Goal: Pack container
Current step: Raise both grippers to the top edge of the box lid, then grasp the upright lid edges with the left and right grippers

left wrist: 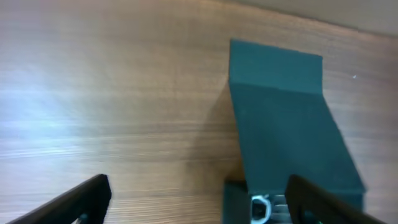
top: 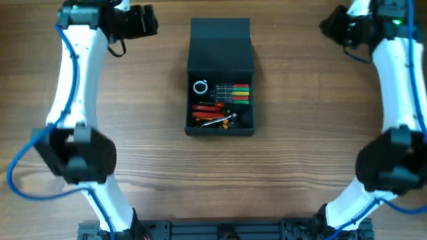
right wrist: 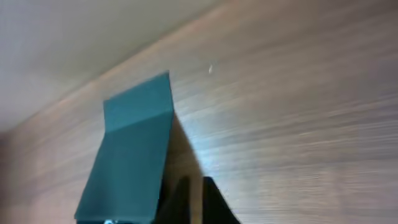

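The dark teal container [top: 220, 131] stands mid-table with its hinged lid [top: 220, 43] open and leaning back. Inside lie red-handled pliers [top: 208, 108], several coloured screwdrivers [top: 239, 93] and a white ring-shaped part [top: 200, 87]. My left gripper [top: 148, 20] hovers at the far left, apart from the box, open and empty. In the left wrist view [left wrist: 198, 186] its fingers are spread wide, with the lid [left wrist: 286, 112] and the white part [left wrist: 260, 208] ahead. My right gripper [top: 328, 27] is at the far right, its fingers together and empty [right wrist: 195, 186], with the lid [right wrist: 130, 155] to its left.
The wooden table [top: 300, 167] surrounds the box on all sides. Both arms run down the left and right sides to a black base rail [top: 220, 230] at the front edge. Blue cables hang along both arms.
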You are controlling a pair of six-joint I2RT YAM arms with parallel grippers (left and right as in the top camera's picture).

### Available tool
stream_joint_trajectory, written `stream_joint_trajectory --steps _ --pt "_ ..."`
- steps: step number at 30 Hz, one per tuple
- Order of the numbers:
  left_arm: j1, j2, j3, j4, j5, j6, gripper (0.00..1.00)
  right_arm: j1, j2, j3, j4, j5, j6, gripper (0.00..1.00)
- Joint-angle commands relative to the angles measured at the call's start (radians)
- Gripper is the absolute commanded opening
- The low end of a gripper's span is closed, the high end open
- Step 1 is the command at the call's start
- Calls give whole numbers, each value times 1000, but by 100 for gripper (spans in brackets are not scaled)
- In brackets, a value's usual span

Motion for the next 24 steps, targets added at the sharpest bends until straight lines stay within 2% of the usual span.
stream_joint_trajectory --steps 1,4,7,15,24 --pt "61 130 3 8 280 -61 53 27 150 -2 6 -175 -18 4" --pt "77 210 3 21 365 -62 33 47 252 -2 32 -264 -19 4" --pt "71 277 2 55 440 -45 4 69 326 -2 93 -325 -51 4" --pt "64 412 2 89 485 -85 4 145 409 -2 166 -325 -65 4" --pt "-5 466 2 122 491 -132 4 203 443 -2 211 -272 -29 4"
